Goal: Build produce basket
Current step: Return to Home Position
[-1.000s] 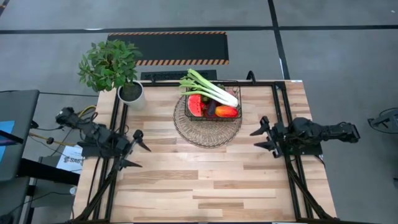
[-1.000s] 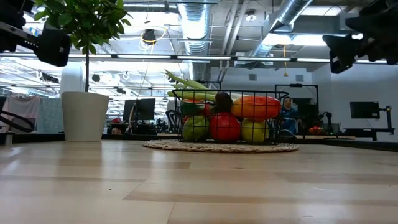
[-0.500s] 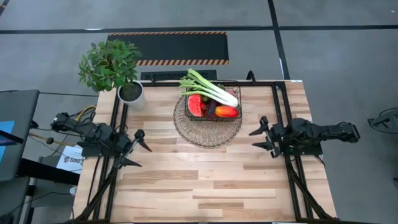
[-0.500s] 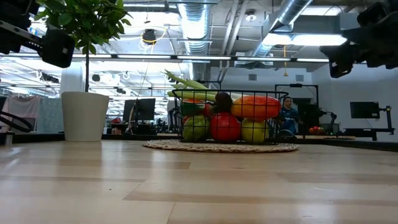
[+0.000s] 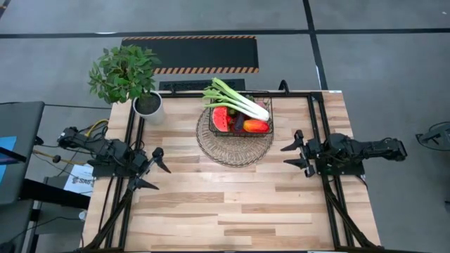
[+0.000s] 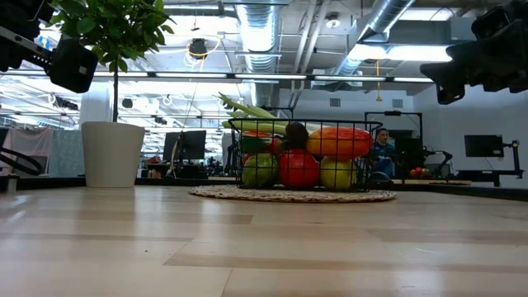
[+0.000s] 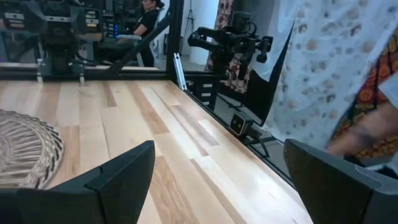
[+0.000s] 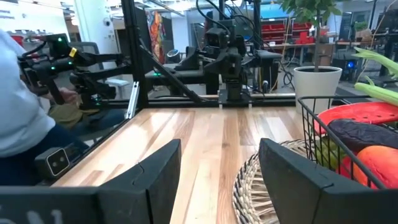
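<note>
While nothing is held between them, the fingers [image 7: 124,177] of the left gripper [image 5: 160,174] are spread wide apart above the left edge of the table [image 5: 232,204]. Only bare boards are seen in the gap between those fingers. A potted plant [image 5: 125,70] stands beyond them at the far left corner, well apart from the fingertips. Patterned hanging curtains are seen past the table edge in the left wrist view.

Well to the right of the left fingers, a flat round tray [image 5: 235,153] is set on the table, and the basket [image 6: 302,123] stands on its far half. The basket is filled with produce. A leek [image 5: 239,100] is laid slantwise across the top, its ends reaching past the rim. A watermelon slice [image 5: 221,119] and a mango [image 5: 256,126] are seen under it. A red apple [image 6: 298,169] is flanked by two green pears [image 6: 259,170] against the near wall, and an eggplant [image 8: 360,134] lies higher up.

Nearer the right edge, the right gripper [image 5: 284,157] is held above the table with its fingers [image 8: 155,174] partly open and nothing gripped. The tray's rim lies just ahead of those fingertips without touching them, and the basket lies beyond it, to one side.
</note>
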You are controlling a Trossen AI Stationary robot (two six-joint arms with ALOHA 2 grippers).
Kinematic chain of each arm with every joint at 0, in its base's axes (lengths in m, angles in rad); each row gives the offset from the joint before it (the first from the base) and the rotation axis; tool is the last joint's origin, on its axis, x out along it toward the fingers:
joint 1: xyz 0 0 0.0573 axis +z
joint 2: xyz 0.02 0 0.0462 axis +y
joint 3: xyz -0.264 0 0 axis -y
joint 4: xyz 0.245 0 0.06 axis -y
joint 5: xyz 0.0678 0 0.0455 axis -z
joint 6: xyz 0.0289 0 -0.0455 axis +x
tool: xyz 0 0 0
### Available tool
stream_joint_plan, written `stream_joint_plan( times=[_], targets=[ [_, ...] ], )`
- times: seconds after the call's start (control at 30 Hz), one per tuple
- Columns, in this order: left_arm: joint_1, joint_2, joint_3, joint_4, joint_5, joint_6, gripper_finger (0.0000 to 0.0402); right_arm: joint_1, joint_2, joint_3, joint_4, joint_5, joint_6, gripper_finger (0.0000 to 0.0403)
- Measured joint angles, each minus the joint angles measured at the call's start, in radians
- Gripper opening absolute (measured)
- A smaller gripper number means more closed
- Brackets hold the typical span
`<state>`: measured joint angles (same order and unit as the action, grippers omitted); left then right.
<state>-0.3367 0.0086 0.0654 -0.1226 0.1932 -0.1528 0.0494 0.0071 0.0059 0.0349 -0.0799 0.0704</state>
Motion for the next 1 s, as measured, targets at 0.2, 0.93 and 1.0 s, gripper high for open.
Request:
stream_joint_plan(
  times=[0.2,0.93,1.0],
  targets=[
    [0.000,0.000,0.000,0.000,-0.002,-0.018,0.0341,0.000,0.000,-0.001,0.000,0.002,0.000,0.0235],
    [-0.001,0.000,-0.001,0.001,-0.003,-0.020,0.0341,0.000,0.000,-0.002,0.002,0.002,0.000,0.0235],
    [-0.001,0.000,-0.001,0.001,-0.003,-0.021,0.0341,0.000,0.000,-0.002,0.002,0.002,0.000,0.0235]
  ],
)
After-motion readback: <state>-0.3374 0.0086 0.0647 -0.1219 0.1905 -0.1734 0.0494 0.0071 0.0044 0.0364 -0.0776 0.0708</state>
